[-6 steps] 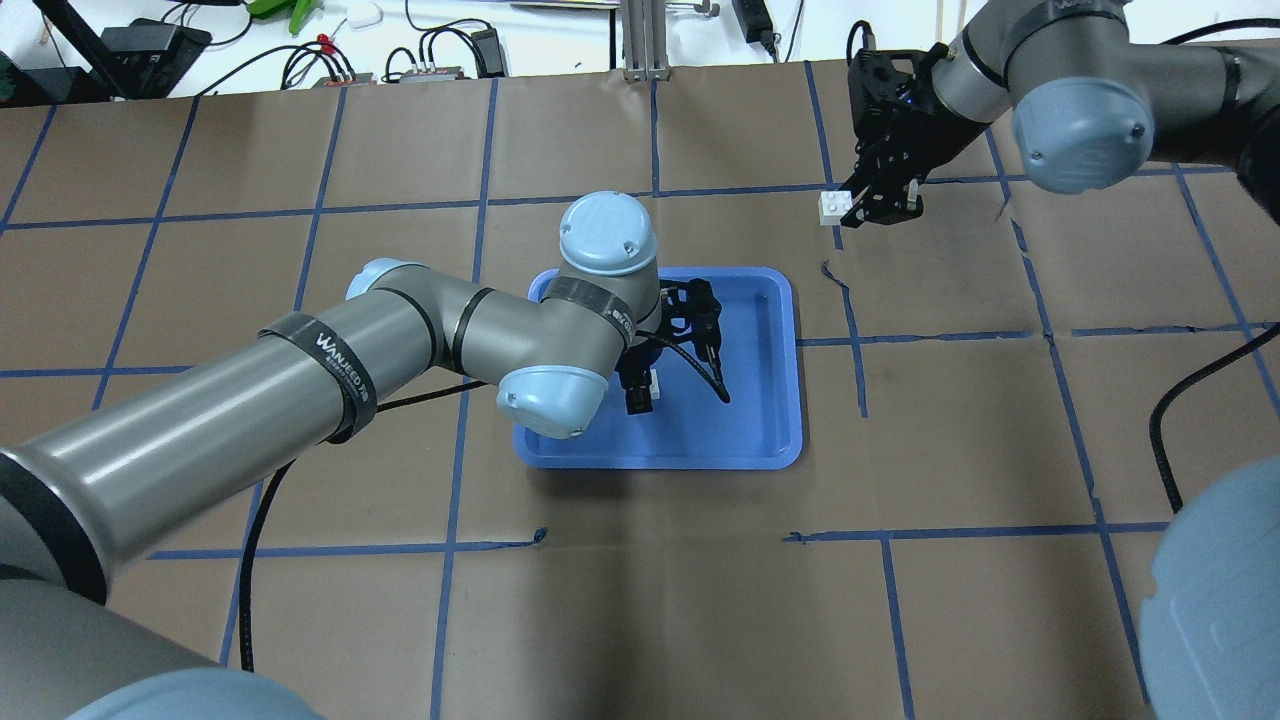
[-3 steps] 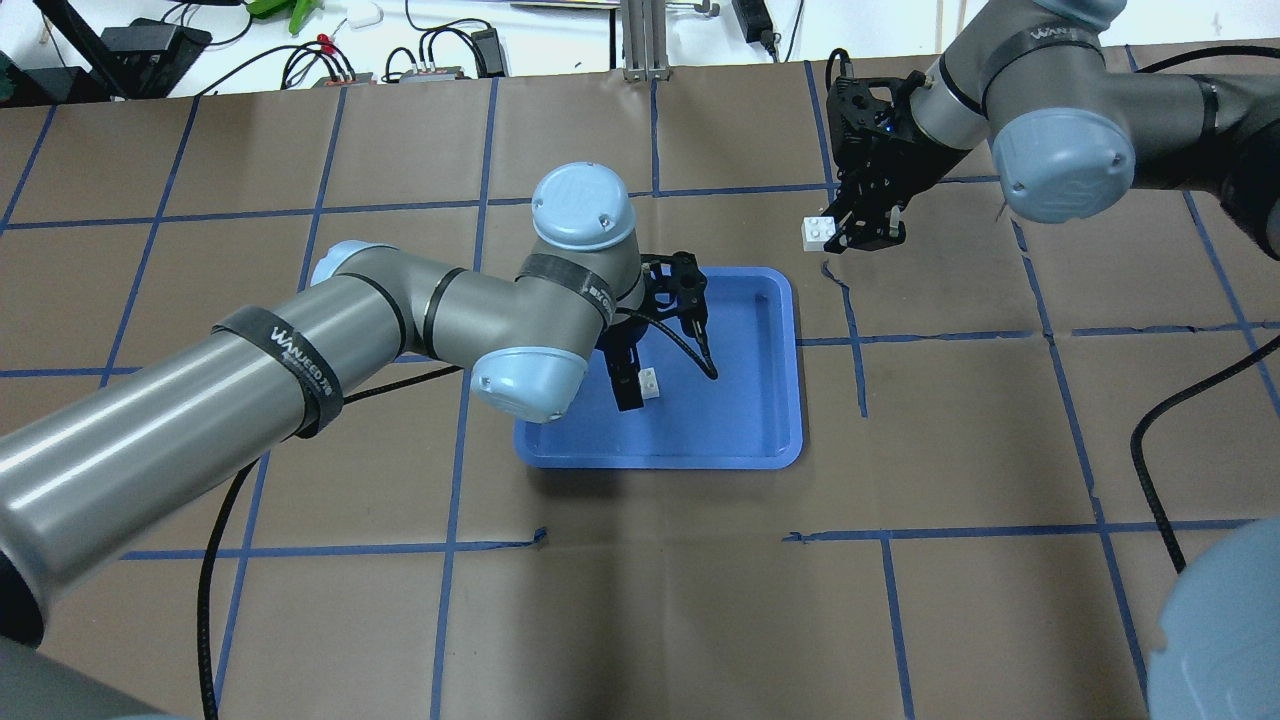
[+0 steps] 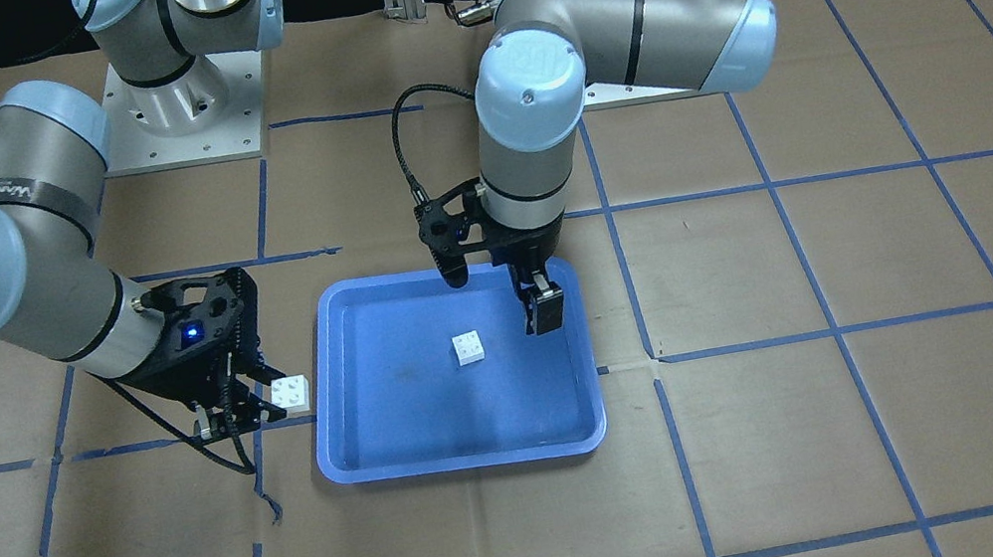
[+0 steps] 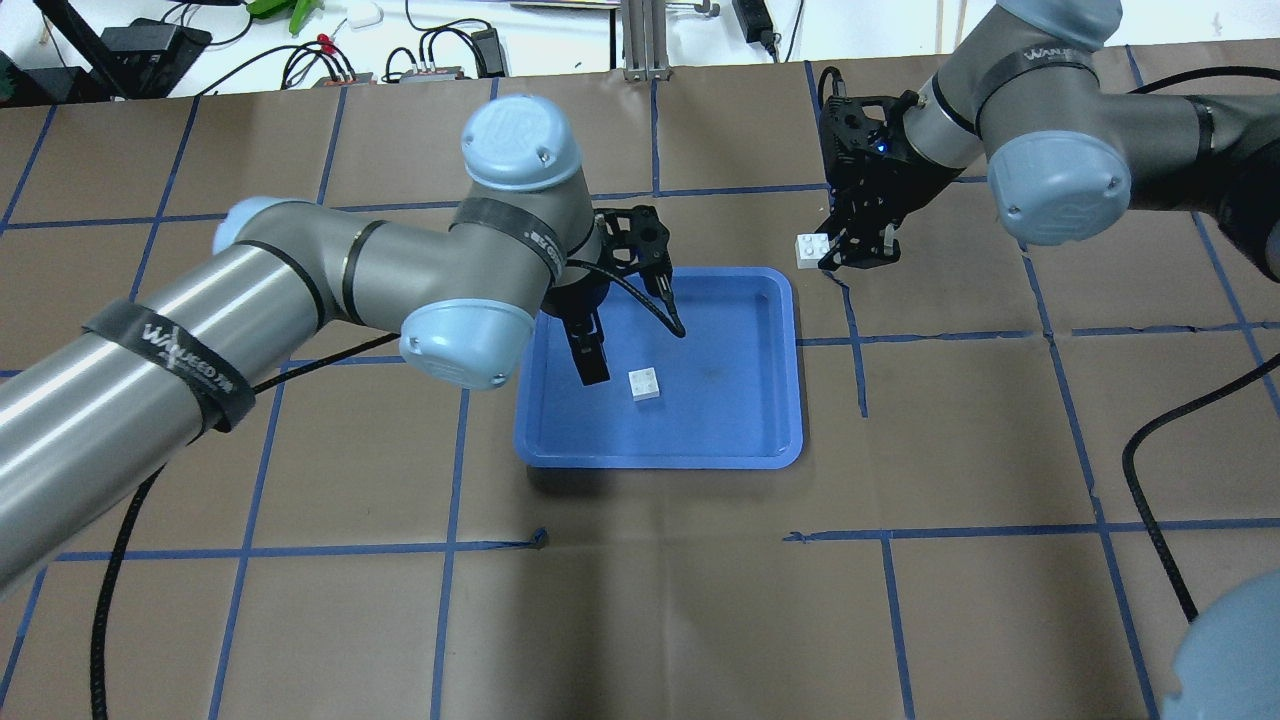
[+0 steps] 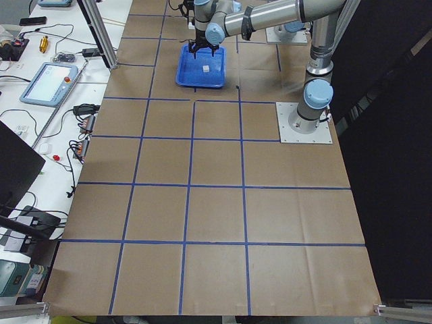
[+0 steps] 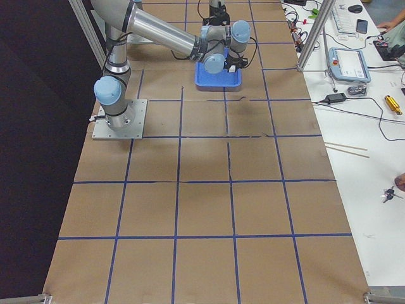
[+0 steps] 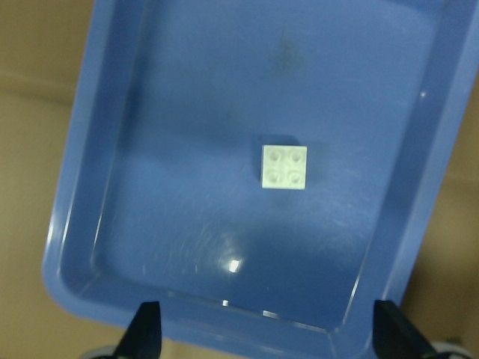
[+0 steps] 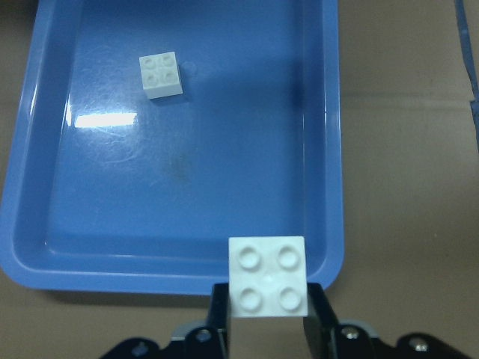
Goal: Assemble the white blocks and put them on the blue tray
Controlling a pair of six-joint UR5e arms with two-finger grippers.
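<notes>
One white block (image 4: 645, 384) lies studs up on the floor of the blue tray (image 4: 795, 400), free of any gripper; it also shows in the front view (image 3: 468, 348) and both wrist views (image 7: 284, 167) (image 8: 161, 75). My left gripper (image 4: 635, 347) hangs open and empty above the tray's far left part, its fingertips (image 7: 146, 333) wide apart. My right gripper (image 4: 835, 258) is shut on the second white block (image 4: 810, 250) (image 8: 268, 286) and holds it studs up, above the paper just outside the tray's far right corner (image 8: 329, 262).
The table is covered in brown paper with blue tape lines. Cables, boxes and a metal post (image 4: 640, 40) sit along the far edge. A black cable (image 4: 1160, 440) trails on the right. The left arm's wrist (image 4: 465, 345) overhangs the tray's left rim.
My left gripper has let go of the block in the tray, opened, and drawn back up and leftward. My right gripper has carried its block left and nearer, toward the tray's corner.
</notes>
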